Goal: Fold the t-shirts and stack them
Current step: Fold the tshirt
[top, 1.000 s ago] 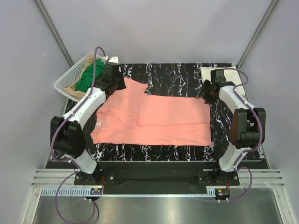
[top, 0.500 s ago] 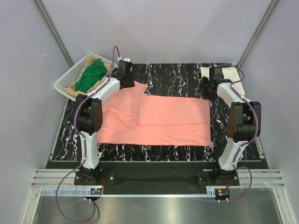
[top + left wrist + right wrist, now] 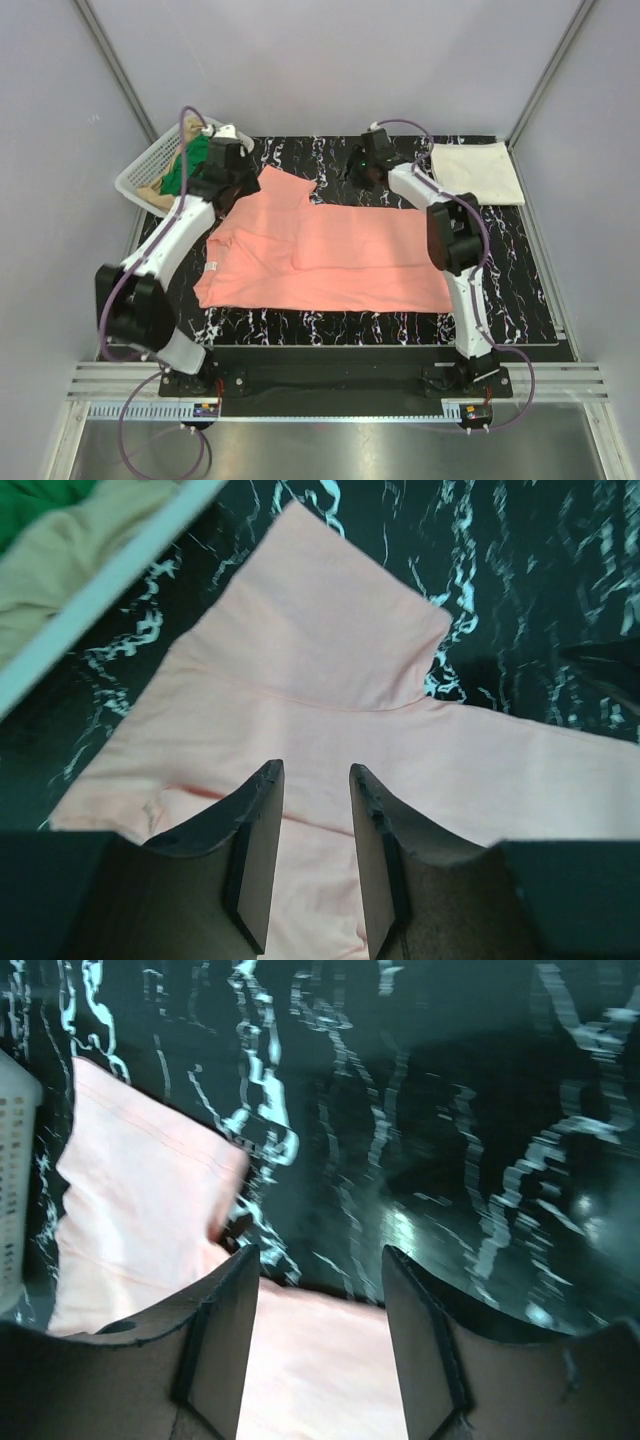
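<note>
A salmon-pink t-shirt (image 3: 330,255) lies spread flat on the black marbled mat (image 3: 500,250), one sleeve (image 3: 330,640) pointing to the back. My left gripper (image 3: 230,190) hovers over the shirt's back left shoulder; in the left wrist view it (image 3: 312,780) is open, with only cloth below the fingers. My right gripper (image 3: 360,170) is at the back middle, over bare mat just beyond the shirt's top edge; in the right wrist view it (image 3: 320,1260) is open and holds nothing. A folded cream-white t-shirt (image 3: 478,172) lies at the back right.
A white mesh basket (image 3: 135,185) at the back left corner holds a green shirt (image 3: 190,160) and a tan one (image 3: 150,188). Its rim (image 3: 100,580) shows close to the left gripper. Grey walls enclose the table on three sides.
The right arm has swung from the shirt's right edge across to the back middle. The left gripper went right, then back to the left shoulder, and its jaws have widened a little.
</note>
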